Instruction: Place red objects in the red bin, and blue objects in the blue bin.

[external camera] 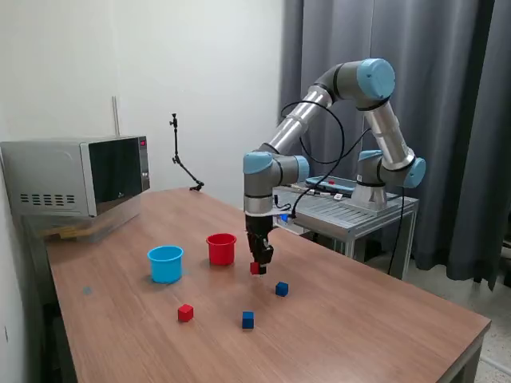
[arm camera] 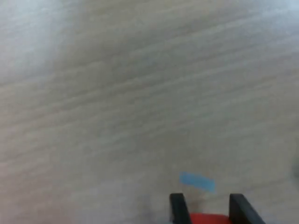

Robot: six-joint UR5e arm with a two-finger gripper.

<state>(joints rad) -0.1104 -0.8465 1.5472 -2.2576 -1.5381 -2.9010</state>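
You're seeing one red cube [external camera: 255, 268] sitting pinched just beside the red cup [external camera: 221, 248]; the blue cup [external camera: 165, 263] is standing upright farther off.

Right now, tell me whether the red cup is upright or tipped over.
Upright. The red cup stands on the table with its open rim facing up, beside the light blue cup.

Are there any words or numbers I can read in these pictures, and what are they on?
No text can be read.
Microwave: small red marks on its control strip, too small to read.
Red cup, blue cup and cubes: no labels show.
Wrist view: blurred; a blue patch on the table, no letters.
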